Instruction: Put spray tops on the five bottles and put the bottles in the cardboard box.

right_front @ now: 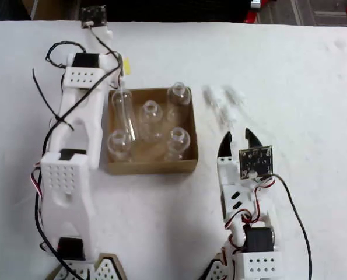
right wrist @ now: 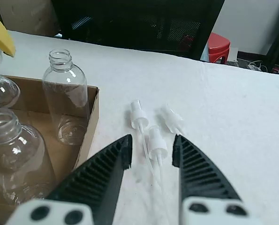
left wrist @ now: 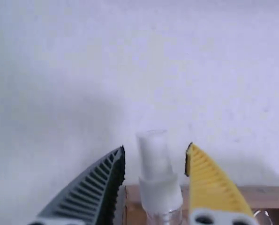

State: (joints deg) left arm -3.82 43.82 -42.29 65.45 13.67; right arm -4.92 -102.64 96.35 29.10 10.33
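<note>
1. Cardboard box (right_front: pixel 151 166) holds four uncapped bottles (right_front: pixel 151 111) upright, awaiting tops.
2. Left gripper (left wrist: pixel 156 148), fingers apart, straddles the capped bottle (right_front: pixel 125 114) leaning in the box's far-left corner, probably to place it.
3. Right gripper (right_front: pixel 238 137), fingers wide, faces loose tops (right_front: pixel 223 102) right of the box.

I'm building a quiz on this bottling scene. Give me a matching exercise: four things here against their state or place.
1. cardboard box
2. loose spray tops
3. right gripper
4. bottle at the left gripper

A. open, holding nothing
B. already capped
C. holds four uncapped bottles
D. lying on the table

Pairs: 1-C, 2-D, 3-A, 4-B.
</note>
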